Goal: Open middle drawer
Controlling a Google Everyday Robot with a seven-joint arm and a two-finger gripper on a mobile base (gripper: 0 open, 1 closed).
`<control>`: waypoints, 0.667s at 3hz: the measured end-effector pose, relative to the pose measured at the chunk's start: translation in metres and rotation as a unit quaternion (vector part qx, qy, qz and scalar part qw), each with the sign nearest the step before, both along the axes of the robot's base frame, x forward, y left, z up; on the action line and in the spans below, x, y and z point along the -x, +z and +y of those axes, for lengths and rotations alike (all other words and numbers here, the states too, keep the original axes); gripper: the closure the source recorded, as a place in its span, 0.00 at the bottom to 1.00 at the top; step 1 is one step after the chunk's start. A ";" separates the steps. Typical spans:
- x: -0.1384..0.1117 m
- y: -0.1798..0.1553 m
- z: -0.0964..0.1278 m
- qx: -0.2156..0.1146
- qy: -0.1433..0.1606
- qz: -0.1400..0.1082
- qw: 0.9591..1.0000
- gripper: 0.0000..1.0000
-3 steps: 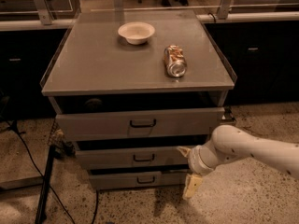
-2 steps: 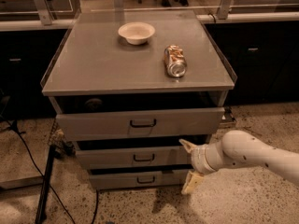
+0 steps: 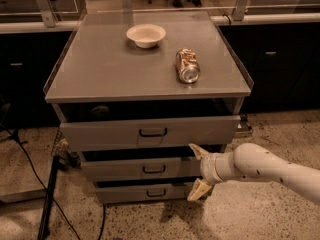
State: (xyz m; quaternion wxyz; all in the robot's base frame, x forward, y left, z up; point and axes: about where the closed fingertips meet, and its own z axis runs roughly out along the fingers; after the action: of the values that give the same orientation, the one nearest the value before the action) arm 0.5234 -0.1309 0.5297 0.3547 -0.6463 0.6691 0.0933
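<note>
The hand (image 3: 199,170) is at the right end of the middle drawer (image 3: 125,168), fingers (image 3: 196,150) spread wide; a bowl (image 3: 146,35) and a tipped can (image 3: 187,65) rest on the worktop (image 3: 100,74).

You have a single view to work from. It looks from above and in front of the table (image 3: 100,74), tilted downward, so you see its flat top and the drawer fronts together. The middle drawer (image 3: 130,169) sits low in the centre. The camera is near: the table fills most of the width, with floor below it and dark cabinets (image 3: 280,59) behind. The arm (image 3: 270,169) enters from the lower right edge. The hand (image 3: 194,172) lies low, right of centre, at the middle drawer's right end, fingers spread apart.
</note>
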 end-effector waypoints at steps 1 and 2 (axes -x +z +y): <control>-0.005 -0.019 0.002 0.018 -0.006 0.015 1.000 0.00; -0.004 -0.035 -0.002 0.039 -0.012 0.036 0.999 0.00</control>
State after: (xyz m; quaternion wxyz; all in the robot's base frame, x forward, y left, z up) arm 0.5270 -0.1329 0.4946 0.3060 -0.6477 0.6925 0.0859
